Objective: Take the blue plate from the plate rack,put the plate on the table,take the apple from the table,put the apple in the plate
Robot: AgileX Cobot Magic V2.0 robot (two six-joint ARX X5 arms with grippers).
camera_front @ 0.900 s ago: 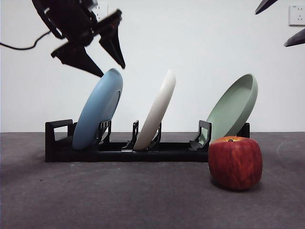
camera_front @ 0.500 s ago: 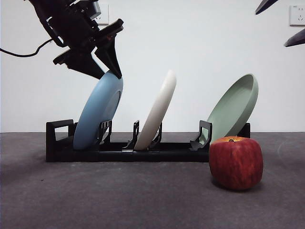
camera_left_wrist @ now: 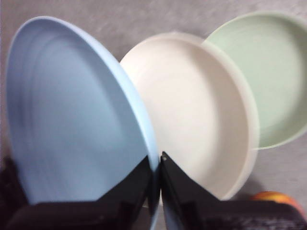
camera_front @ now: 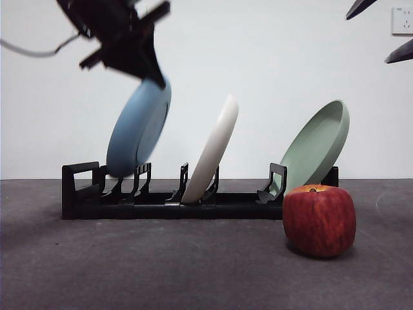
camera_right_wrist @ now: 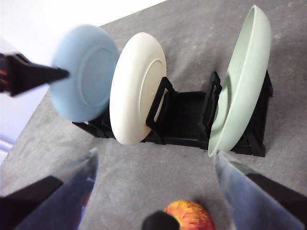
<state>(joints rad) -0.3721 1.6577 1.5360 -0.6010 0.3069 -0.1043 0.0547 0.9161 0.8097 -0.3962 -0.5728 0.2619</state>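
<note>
- Closest to me in the front view I have the apple (camera_front: 319,220), standing on the table (camera_front: 161,265) in front of the rack's end, just below the sage-green plate (camera_front: 317,147). My right wrist camera shows it too, only partly in frame.
- My right gripper (camera_right_wrist: 153,191) waits high over that apple, jaws spread wide with nothing between them.
- Behind the apple the plate rack (camera_front: 168,194) runs across the table. The cream-white plate (camera_front: 211,147) leans in its middle slot, the sage-green plate at the end by the apple.
- My left gripper (camera_front: 151,68) is at work up over the rack's loop end. Its jaws are pinched narrow on the upper rim of the blue plate (camera_front: 137,129); the left wrist view shows both tips clamping that edge.
- The blue plate hangs tilted from that grip, its lower edge just above the bottom of its slot and, as far as I can see, still between the holders.
</note>
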